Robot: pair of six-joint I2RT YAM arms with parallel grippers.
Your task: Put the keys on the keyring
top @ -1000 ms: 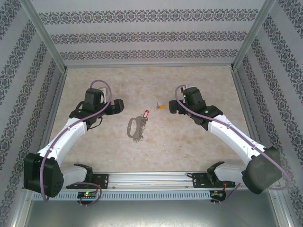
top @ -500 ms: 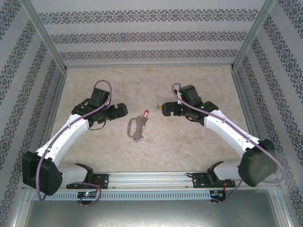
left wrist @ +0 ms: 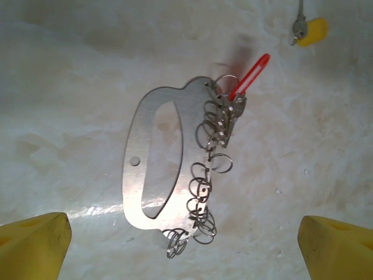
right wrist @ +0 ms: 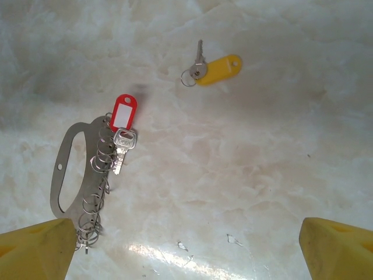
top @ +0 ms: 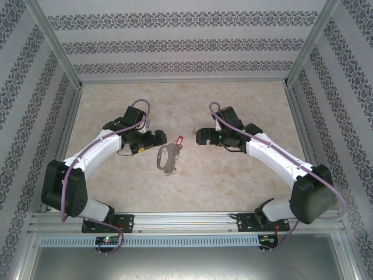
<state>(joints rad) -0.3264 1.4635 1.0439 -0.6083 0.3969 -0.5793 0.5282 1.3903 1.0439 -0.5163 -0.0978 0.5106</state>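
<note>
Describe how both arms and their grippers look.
The left arm and right arm have white link shells, black joint housings and a purple cable looped along each. The left gripper and right gripper are black; the wrist views show yellow fingertips.

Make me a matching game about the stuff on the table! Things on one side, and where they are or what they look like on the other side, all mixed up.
Things:
1. key with the yellow tag
2. red tag
3. keyring
4. left gripper

Clues:
A. grey metal, lying flat, with an oval hole
B. open, near the keyring, not touching it
C. lying alone on the table, apart from the keyring
D. next to a silver key at one end of the row of small rings

Pairs: 1-C, 2-D, 3-A, 4-B
</note>
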